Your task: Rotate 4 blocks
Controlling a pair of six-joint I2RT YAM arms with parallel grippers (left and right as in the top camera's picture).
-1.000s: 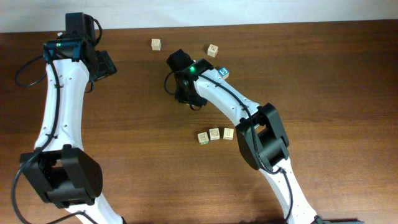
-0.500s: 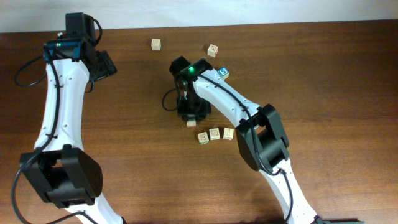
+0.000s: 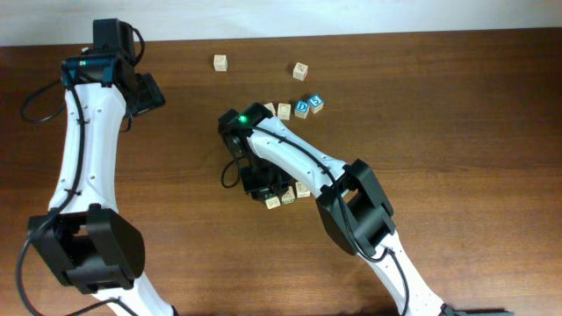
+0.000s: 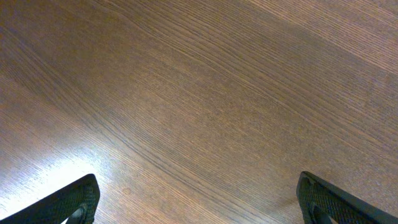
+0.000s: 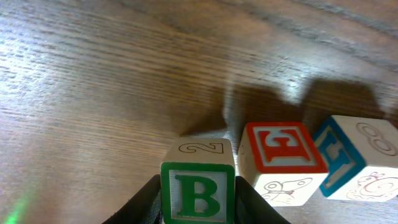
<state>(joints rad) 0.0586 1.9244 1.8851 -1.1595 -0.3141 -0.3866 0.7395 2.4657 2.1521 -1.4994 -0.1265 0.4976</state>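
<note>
Right claw (image 5: 198, 202) was down low over the table (image 5: 93, 93), and it had the green B block (image 5: 198, 193) pinched. One dark finger (image 5: 144, 202) lay against each side, jaws narrow, just the cube's width apart. The B faced the wrist camera, upright, with a pale face marked 2 on top. Whether the block sat on the wood or hung a hair above it, I could not tell.

Just beside it to the right stood the red-faced block (image 5: 283, 155), a thin gap between the two, what looked like an E inside the red frame. Next along was the blue-edged block (image 5: 357, 158), turned corner-on and close against the red one. From overhead the three made a short slanted row near the middle of the table, with the right arm (image 3: 290, 158) bent over them.

Over on the other side, left claw (image 4: 202, 202) was spread wide, its fingertips at the two lower corners of its own view with wood grain between them. It hung near the back left of the table, well apart from the row.

Toward the back edge sat two pale cubes (image 3: 270, 109) side by side, just beside two blue cubes (image 3: 301, 107). Farther back were a lone pale cube (image 3: 219, 62) and a second lone pale cube (image 3: 301, 70).
</note>
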